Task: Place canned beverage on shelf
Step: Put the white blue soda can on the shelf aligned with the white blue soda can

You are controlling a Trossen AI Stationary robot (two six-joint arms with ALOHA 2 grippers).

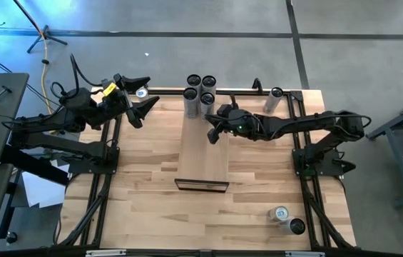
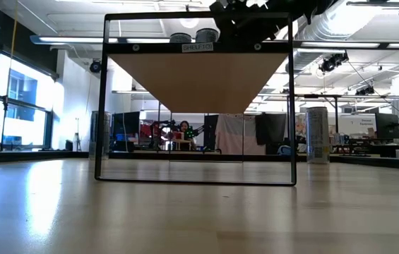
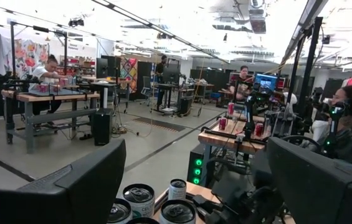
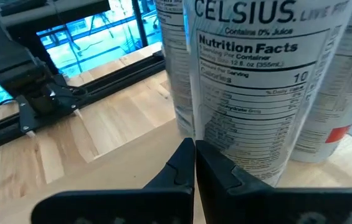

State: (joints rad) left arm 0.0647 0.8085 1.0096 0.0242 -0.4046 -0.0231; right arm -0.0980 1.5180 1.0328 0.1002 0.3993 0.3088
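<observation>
The shelf [image 1: 202, 153] is a long pale board raised on a black frame [image 2: 199, 77] at the table's middle. Several tall silver cans [image 1: 200, 91] stand upright in a cluster on its far end. In the right wrist view the nearest can [image 4: 250, 93] shows its nutrition label. My right gripper [image 1: 209, 118] is over the shelf just right of the cluster, shut [image 4: 194, 163], with nothing between its fingers, tips at that can's lower wall. My left gripper [image 1: 138, 106] waits raised at the far left, open [image 3: 194, 186], fingers wide apart. My right gripper's shut fingertips [image 4: 187, 152] come slanting down from the table's right side to the lower wall of the nearest can [image 4: 238, 155], which stands upright on the shelf. Whether they touch it, I cannot tell.
One more can [image 1: 273, 100] stands on the table at the far right, also in the low view [image 2: 317, 134]. Two cans [image 1: 287, 220] sit near the front right corner. Bare shelf board stretches toward the near edge. People work at benches in the room beyond.
</observation>
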